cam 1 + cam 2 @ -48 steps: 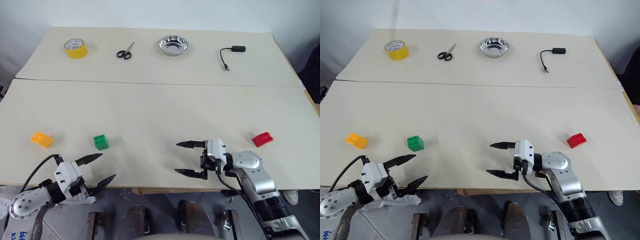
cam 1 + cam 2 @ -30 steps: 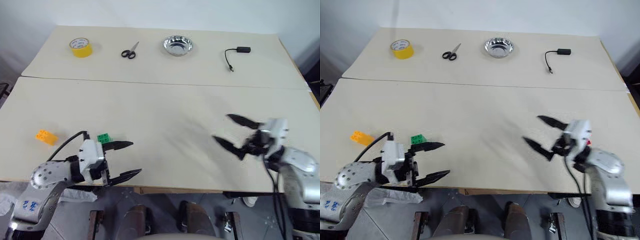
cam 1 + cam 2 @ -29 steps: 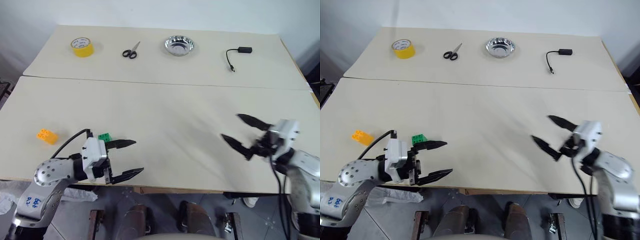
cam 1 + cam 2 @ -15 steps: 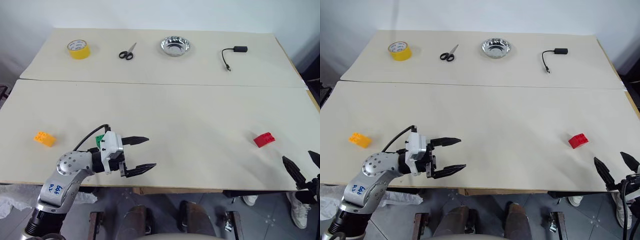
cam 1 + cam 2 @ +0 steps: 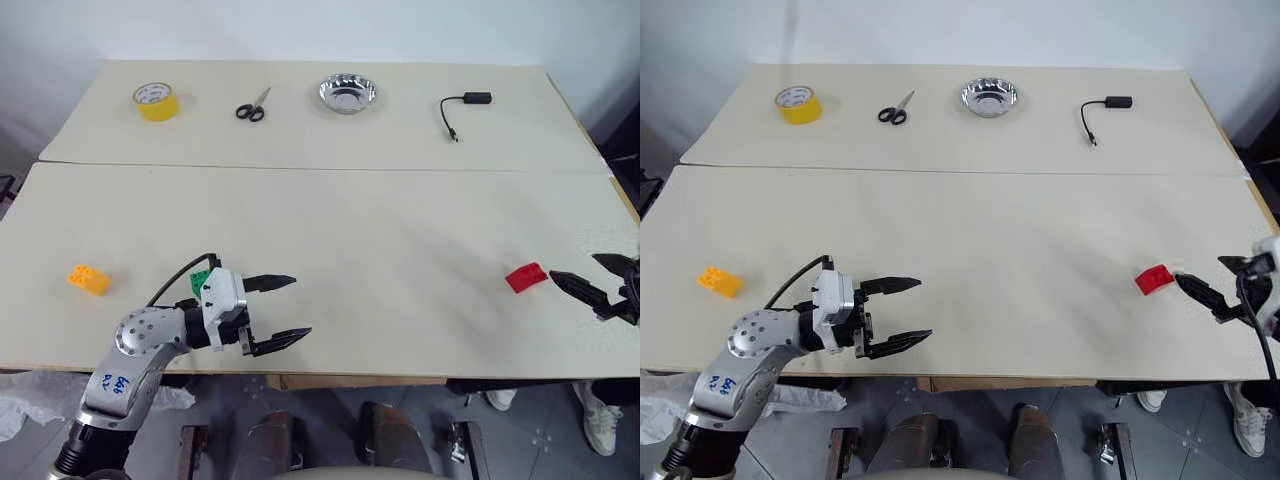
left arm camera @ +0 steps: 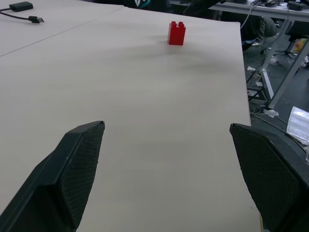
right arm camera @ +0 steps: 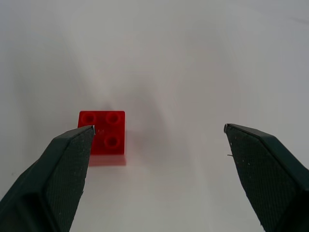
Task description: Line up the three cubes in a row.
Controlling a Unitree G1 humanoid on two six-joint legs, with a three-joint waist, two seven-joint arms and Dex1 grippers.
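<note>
No row yet: small orange-yellow studded plastic brick point(image 5: 87, 279) lower left, green one point(image 5: 199, 280) behind left tool point(image 5: 279, 311), red one point(image 5: 1154, 279) lower right, well apart on worktop point(image 5: 330, 230). Both tools apart, empty; right tool point(image 5: 1210, 288) just beside red brick. All three placements remain.

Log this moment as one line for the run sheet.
left claw: open, empty, by green cube | right claw: open, empty, beside red cube | orange-yellow cube: far left, untouched | row: not formed

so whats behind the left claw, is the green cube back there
Yes. A sliver of the green cube shows just behind the open left claw, on the table. The claw's body covers most of it, so whether they touch can't be told.
</note>
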